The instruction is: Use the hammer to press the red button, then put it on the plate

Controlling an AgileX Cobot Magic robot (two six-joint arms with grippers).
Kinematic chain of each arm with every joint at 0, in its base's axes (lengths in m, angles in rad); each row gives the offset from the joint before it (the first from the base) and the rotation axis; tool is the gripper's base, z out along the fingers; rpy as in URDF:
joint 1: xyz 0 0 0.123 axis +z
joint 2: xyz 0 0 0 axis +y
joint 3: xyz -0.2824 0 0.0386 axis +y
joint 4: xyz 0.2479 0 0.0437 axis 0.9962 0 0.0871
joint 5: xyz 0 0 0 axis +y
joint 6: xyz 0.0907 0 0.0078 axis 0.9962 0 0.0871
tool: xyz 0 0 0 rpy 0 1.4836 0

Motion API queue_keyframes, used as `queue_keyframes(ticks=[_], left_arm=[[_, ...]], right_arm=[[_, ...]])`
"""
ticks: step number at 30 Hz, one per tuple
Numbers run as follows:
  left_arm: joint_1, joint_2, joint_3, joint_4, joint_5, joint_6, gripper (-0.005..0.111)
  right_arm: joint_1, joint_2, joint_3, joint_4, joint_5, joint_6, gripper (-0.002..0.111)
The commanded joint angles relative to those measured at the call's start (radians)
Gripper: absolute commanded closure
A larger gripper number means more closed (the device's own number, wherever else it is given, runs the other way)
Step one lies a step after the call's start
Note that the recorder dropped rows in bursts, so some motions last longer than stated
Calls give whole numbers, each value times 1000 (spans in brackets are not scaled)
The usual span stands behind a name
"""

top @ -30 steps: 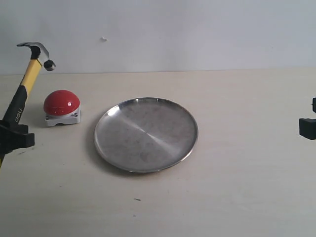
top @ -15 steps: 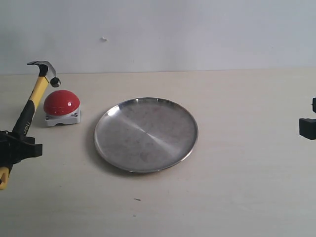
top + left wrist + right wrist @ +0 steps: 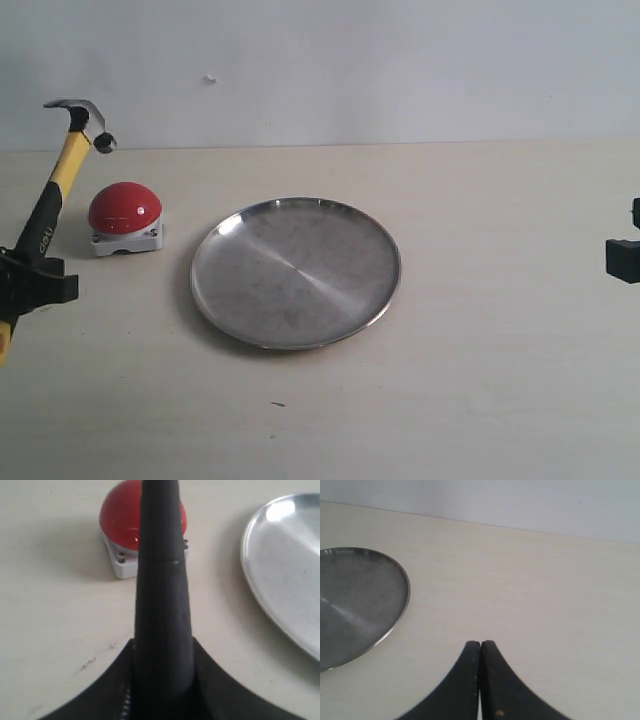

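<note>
My left gripper is shut on the hammer, gripping its black handle low down at the far left edge. The handle slants up and its dark head hangs in the air above and left of the red button, not touching it. In the left wrist view the black handle runs up the middle and hides part of the red button; the gripper clamps it. The silver plate lies empty at centre. My right gripper is shut and empty, off the plate's right side.
The pale wooden table ends at a white wall behind. A small dark speck lies in front of the plate. The right gripper's black body shows at the right edge.
The hammer head dipped to just above the button half a second ago and has since risen and swung back to the left. The right arm has stayed still.
</note>
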Motion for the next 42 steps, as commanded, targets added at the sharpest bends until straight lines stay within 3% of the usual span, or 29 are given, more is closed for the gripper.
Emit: queue_keyframes(ticks=[1,9,14,20,24,31,36,42], left_arm=[[-2,-197,-9,-3,1,-19,107],[-2,-725,-11,-3,206,-70,107],[-2,-836,-11,-3,211,-96,107],[-2,-606,-11,-3,151,-100,107],[-2,-319,-11,52,43,-98,107],[-2,83,-26,18,-102,-76,107],[-2,209,-84,28,-60,-78,107],[-2,159,-93,30,-55,-102,107]], right_arm=[[-3,-7,5,-3,-7,-1,108],[-3,-7,5,-2,-9,-1,108],[-3,-7,5,-2,-9,-1,108],[-3,-7,5,-2,-9,-1,108],[-3,-7,5,-2,-9,-1,108],[-3,-7,5,-2,-9,-1,108],[-3,-7,5,-2,-9,-1,108],[-3,-7,5,-2,-9,-1,108]])
